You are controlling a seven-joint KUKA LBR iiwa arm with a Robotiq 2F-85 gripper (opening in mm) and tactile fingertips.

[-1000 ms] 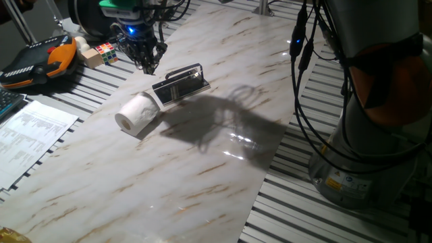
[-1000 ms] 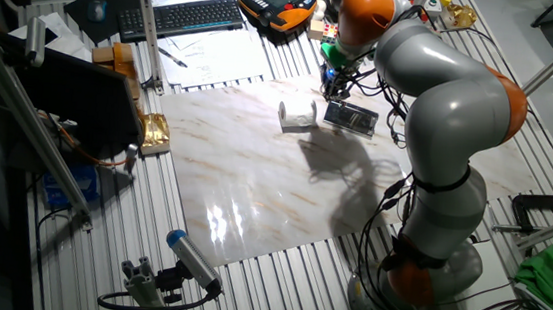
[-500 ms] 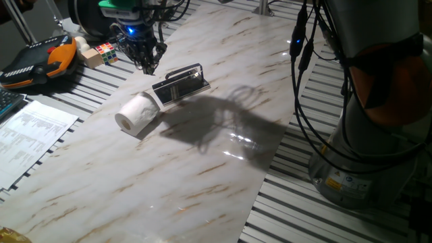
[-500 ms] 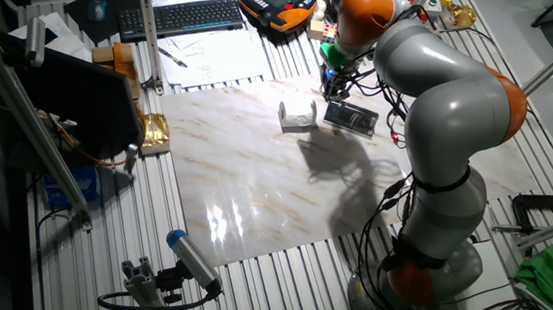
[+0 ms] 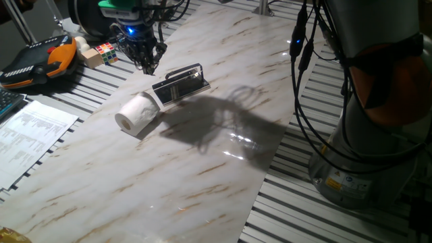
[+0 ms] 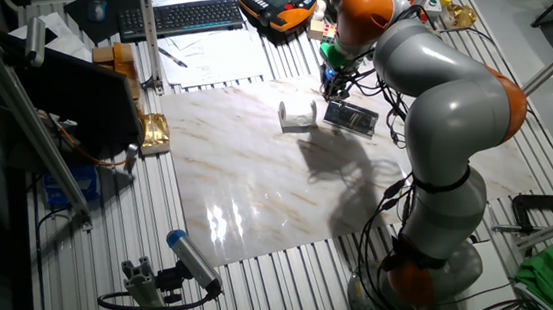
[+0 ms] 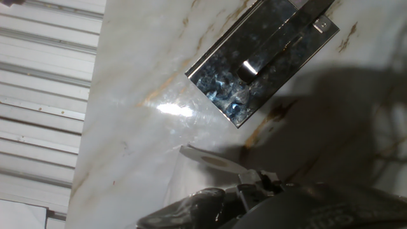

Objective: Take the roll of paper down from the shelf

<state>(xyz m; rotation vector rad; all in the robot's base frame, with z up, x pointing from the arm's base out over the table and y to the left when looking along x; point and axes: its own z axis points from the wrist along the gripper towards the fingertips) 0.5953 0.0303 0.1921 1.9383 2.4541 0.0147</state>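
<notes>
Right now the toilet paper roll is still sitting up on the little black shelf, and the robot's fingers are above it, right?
Not quite. The toilet paper roll lies on its side on the marble tabletop, beside the black shelf, as one fixed view shows. The gripper hangs above, apart from both.

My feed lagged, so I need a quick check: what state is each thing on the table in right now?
Roll of paper: off the shelf, lying on its side on the marble top, beside the shelf.
Shelf: nothing on it, flat on the table.
End effector: above the table behind the shelf, holding nothing; open or shut cannot be told.
Puzzle cube: resting off the marble, untouched.
</notes>
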